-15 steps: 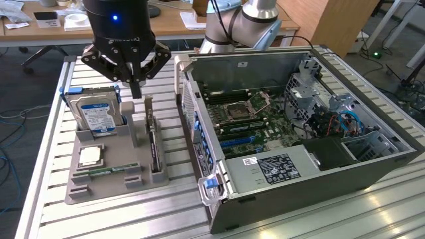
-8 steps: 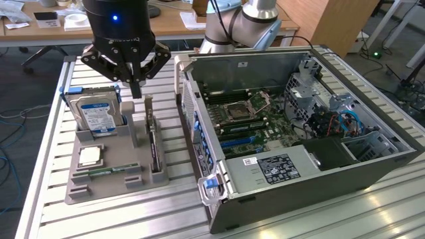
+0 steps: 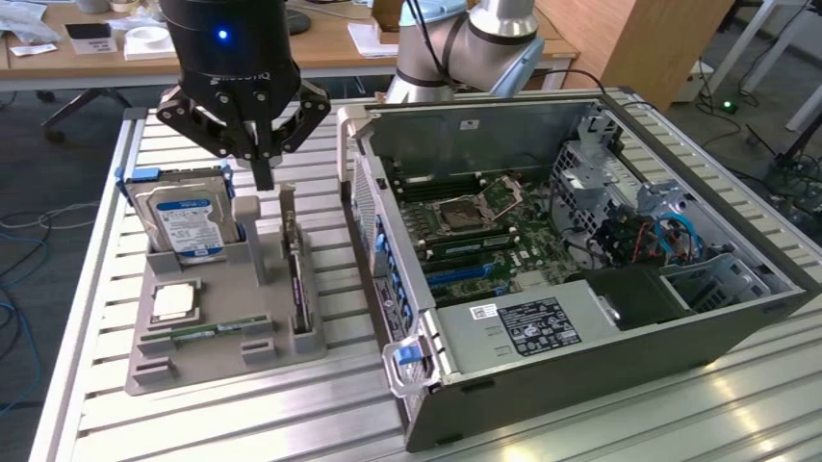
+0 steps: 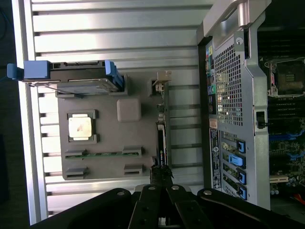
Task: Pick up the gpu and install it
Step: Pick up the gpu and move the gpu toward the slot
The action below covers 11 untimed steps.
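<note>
The gpu stands on its long edge in a slot along the grey holder tray's side nearest the computer, its silver bracket at the far end. In the wrist view the gpu is a thin dark strip seen edge-on. My gripper hangs high above the gpu, toward the end away from its bracket, fingers shut together and holding nothing. In the wrist view the gripper sits over one end of the card.
The tray also holds a hard drive in a blue caddy, a processor chip and a memory stick. An open computer case with its motherboard exposed lies at the exterior view's right, close to the tray.
</note>
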Each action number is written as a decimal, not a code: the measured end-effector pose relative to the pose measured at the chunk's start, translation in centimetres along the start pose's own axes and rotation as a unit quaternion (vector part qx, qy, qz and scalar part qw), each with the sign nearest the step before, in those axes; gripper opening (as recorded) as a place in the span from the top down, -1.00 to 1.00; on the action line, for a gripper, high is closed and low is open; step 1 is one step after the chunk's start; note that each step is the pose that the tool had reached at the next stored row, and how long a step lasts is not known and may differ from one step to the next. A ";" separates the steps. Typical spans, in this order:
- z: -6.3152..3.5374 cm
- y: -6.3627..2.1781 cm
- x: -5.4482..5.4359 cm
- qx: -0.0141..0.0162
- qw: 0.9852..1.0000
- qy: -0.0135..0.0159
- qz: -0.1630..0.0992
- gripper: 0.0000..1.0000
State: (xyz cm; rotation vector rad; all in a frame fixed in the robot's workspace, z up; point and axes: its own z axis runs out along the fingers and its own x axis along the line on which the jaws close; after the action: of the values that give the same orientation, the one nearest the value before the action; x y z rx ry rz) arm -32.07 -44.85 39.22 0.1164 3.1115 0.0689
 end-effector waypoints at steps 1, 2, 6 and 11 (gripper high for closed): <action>0.00 0.00 0.0 0.000 1.000 0.000 0.000 0.77; 0.00 0.00 0.0 0.000 1.000 0.000 0.000 0.77; 0.00 0.00 0.0 0.000 1.000 0.000 0.000 0.41; 0.00 0.00 0.0 0.000 1.000 0.000 0.000 0.17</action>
State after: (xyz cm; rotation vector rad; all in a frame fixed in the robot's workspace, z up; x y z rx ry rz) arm -32.07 -44.85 39.23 0.1164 3.1115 0.0689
